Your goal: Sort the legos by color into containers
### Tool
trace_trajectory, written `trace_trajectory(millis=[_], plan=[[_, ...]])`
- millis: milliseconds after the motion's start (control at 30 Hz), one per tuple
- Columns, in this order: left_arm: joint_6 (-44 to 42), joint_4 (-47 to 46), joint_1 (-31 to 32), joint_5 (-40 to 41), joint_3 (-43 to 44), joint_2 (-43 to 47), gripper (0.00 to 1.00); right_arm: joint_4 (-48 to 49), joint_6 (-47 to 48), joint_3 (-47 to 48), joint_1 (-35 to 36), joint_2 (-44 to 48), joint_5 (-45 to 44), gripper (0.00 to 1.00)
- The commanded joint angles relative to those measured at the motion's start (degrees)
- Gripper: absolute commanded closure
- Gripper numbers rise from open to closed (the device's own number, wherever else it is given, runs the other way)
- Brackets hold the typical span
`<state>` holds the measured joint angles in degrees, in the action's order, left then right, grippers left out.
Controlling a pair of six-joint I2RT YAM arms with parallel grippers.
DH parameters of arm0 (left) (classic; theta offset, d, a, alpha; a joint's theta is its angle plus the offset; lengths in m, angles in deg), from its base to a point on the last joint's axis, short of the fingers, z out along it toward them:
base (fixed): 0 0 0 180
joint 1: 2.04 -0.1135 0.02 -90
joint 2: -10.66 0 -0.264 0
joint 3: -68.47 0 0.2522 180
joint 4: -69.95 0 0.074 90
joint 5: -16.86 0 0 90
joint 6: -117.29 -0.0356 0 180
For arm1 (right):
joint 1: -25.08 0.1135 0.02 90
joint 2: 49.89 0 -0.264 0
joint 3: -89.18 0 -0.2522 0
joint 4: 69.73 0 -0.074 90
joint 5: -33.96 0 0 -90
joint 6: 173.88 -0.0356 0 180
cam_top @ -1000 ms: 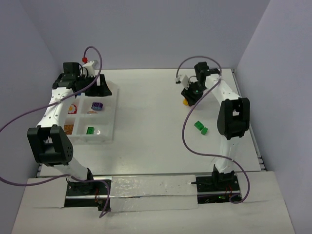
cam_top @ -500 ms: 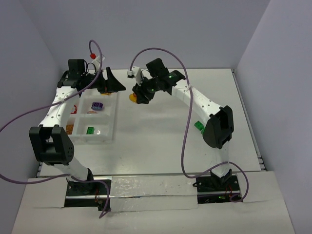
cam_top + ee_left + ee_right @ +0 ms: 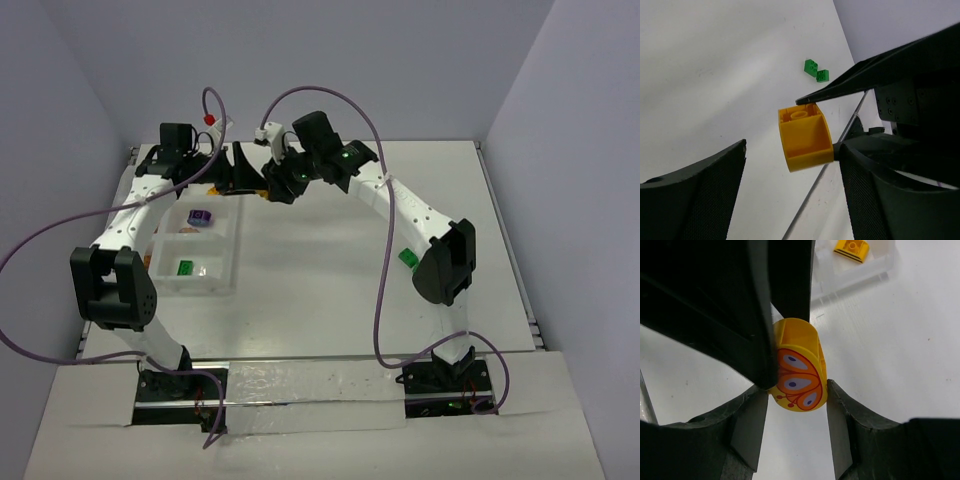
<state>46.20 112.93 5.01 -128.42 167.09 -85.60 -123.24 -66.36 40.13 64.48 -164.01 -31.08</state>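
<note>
Hovering by the far right corner of the translucent divided plastic tray (image 3: 225, 250), left gripper (image 3: 245, 175) and right gripper (image 3: 275, 185) meet tip to tip. Left wrist: left jaws gape wide, rounded yellow lego piece (image 3: 805, 135) straight ahead between them. Right wrist: right gripper pinches it, butterfly print showing, partly hidden overhead.

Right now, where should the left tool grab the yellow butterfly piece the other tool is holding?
Take the yellow butterfly piece by its two bare side walls, probably, coming at the hollow underside that faces the left tool. The right tool pinches the other two sides.
</note>
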Motion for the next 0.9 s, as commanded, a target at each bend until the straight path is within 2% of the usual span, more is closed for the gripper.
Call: trace_trajectory(millis=[0, 167, 200, 233, 300, 333, 367, 400, 433, 467, 500, 600, 633, 700, 767, 867], plan=[[0.5, -2.0, 0.7, -0.9, 1.6, -0.8, 0.26, 4.0, -1.6, 1.5, 1.5, 2.3, -0.3, 1.00], [2.5, -3.7, 0.9, -4.6, 1.1, -1.7, 0.59, 6.3, -1.2, -0.5, 2.1, 3.7, -1.0, 1.00], [2.9, -4.2, 0.8, -5.4, 1.1, -1.7, 0.71, 6.3, -0.9, -0.6, 2.3, 3.8, -1.2, 1.00], [3.1, -4.3, 0.8, -6.8, 1.1, -1.9, 0.78, 6.1, -0.8, -0.1, 2.3, 3.6, -1.5, 0.98], [3.5, -4.6, 0.3, -8.0, 1.2, -2.1, 0.92, 5.2, -0.9, 0.7, 2.3, 2.9, -2.7, 0.81], [3.5, -4.4, -0.6, -7.7, 1.3, -2.2, 1.00, 4.2, -1.3, 1.0, 2.3, 2.8, -4.3, 0.50], [3.2, -4.3, -1.4, -7.2, 1.5, -2.2, 1.00, 3.8, -1.5, 1.0, 2.2, 2.7, -5.3, 0.37], [1.0, -2.3, -2.3, -4.6, 2.7, -2.3, 1.00, 3.5, -2.1, 0.2, 1.6, 3.2, -6.6, 0.30], [-0.6, -0.7, -4.2, -2.3, 4.1, -3.1, 1.00, 3.5, -2.5, -1.9, 1.1, 3.7, -7.0, 0.14], [-2.3, 0.9, -4.3, 1.0, 5.6, -3.7, 1.00, 3.5, -3.1, -1.9, 0.3, 4.6, -7.2, 0.14], [-5.2, 3.2, -6.4, 8.1, 8.7, -4.9, 1.00, 4.0, -4.5, -4.5, -1.4, 6.2, -6.9, 0.01], [-10.4, 6.4, -6.9, 22.0, 15.3, -7.5, 1.00, 4.0, -6.3, -10.6, -4.7, 9.1, -6.3, 0.00], [-13.3, 6.9, -6.9, 29.2, 17.0, -9.0, 1.00, 3.7, -6.5, -13.9, -6.9, 10.9, -6.2, 0.00], [-15.3, 5.4, -6.9, 38.4, 16.9, -10.3, 0.96, 2.5, -5.7, -17.2, -10.8, 13.4, -6.2, 0.00], [-17.1, 3.6, -6.9, 44.4, 16.7, -11.9, 0.96, 0.5, -4.3, -20.7, -15.0, 15.2, -6.2, 0.00], [-18.1, 4.0, -6.9, 49.4, 17.7, -14.3, 1.00, -1.5, -2.5, -24.5, -19.5, 17.1, -5.9, 0.00]])
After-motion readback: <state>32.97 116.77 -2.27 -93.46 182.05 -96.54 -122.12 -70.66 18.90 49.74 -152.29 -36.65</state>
